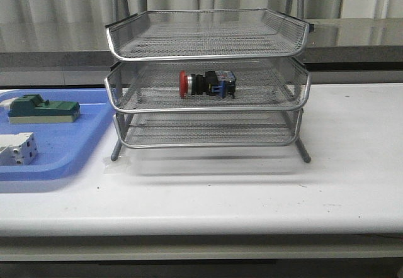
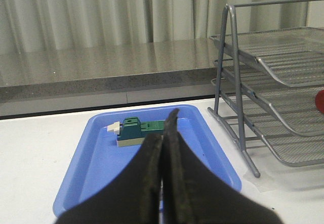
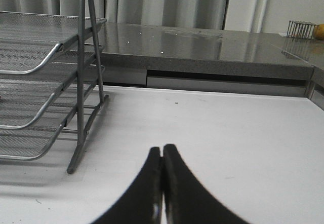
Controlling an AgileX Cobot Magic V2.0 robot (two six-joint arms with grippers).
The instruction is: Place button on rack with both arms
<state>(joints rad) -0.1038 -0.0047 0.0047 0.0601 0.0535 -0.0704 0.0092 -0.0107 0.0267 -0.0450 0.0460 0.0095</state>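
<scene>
Left end effector: black fingers pressed together, nothing between them; seen only in left wrist view, hovering near the blue tray. Right end effector: black fingers likewise together, holding nothing; seen only in right wrist view, above bare white desk, beside the rack's leg. Neither visible in front view.

Button: lying on its side in the middle tier of the rack, red cap toward 9 o'clock, blue rear block toward 3 o'clock, roughly centred on the mesh. Red cap edge just visible at the frame border in left wrist view.

Rack: three silver wire-mesh tiers on rod legs, standing on the desk at the centre of front view; top and bottom tiers hold nothing visible. Patch of clear tape under the leg foot at 7 o'clock of the rack.

Blue tray: flat plastic, at 9 o'clock of the rack, its edge just beside the rack's leg. Contents: green block part on a cream base, toward the far side; white-grey terminal block nearer the front, partly cut off by the frame.

Surroundings: grey stone-look ledge behind the desk, pale curtains above it. Small wire basket with an orange-yellow item on the ledge, far off in right wrist view.

Obstructions: none between either end effector and the rack.

Writing, brands, labels: none legible.
</scene>
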